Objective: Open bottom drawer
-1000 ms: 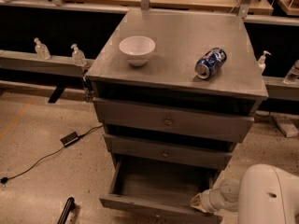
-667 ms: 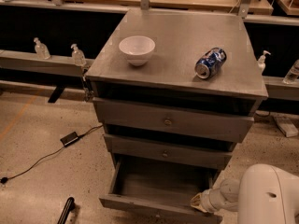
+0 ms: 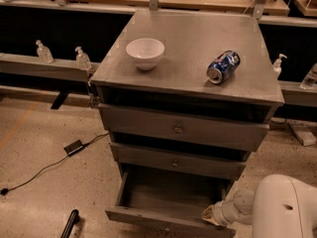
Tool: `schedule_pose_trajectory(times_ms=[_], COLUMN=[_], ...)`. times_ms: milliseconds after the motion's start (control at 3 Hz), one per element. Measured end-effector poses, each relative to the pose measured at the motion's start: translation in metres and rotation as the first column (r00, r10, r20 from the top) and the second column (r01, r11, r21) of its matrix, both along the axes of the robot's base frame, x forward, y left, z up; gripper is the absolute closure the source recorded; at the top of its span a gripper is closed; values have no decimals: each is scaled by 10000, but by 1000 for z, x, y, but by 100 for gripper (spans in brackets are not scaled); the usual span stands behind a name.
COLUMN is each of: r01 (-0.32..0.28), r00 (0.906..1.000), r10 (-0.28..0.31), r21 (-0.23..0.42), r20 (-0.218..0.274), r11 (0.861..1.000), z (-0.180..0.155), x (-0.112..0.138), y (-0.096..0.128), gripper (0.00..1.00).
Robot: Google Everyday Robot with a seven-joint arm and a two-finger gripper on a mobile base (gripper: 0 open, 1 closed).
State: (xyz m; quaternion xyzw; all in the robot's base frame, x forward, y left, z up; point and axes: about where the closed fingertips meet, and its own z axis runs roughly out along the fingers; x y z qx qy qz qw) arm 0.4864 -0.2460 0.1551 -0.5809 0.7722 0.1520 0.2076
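The grey wooden cabinet (image 3: pixel 190 38) has three drawers. The bottom drawer (image 3: pixel 166 197) stands pulled out toward me, its inside bare; its front panel (image 3: pixel 148 219) runs along the lower edge of the view and its knob barely shows at the frame's bottom. The middle drawer (image 3: pixel 174 162) and the top drawer (image 3: pixel 177 129) are pushed in, each with a small round knob. My gripper (image 3: pixel 212 215) is at the right front corner of the open bottom drawer, on the end of my white arm (image 3: pixel 277 207).
A white bowl (image 3: pixel 145 52) and a blue can (image 3: pixel 223 67) lying on its side rest on the cabinet top. A black power brick with cable (image 3: pixel 74 147) lies on the floor at left. Small bottles (image 3: pixel 81 58) stand on a ledge behind.
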Motion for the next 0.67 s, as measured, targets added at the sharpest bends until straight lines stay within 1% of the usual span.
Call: schedule_pose_trajectory(times_ms=[667], r01=[0], r00=[10000], r10=[0], r21=[1], r20=[3], r11=[10000], z=[0], x=[0], y=[0], gripper=[100])
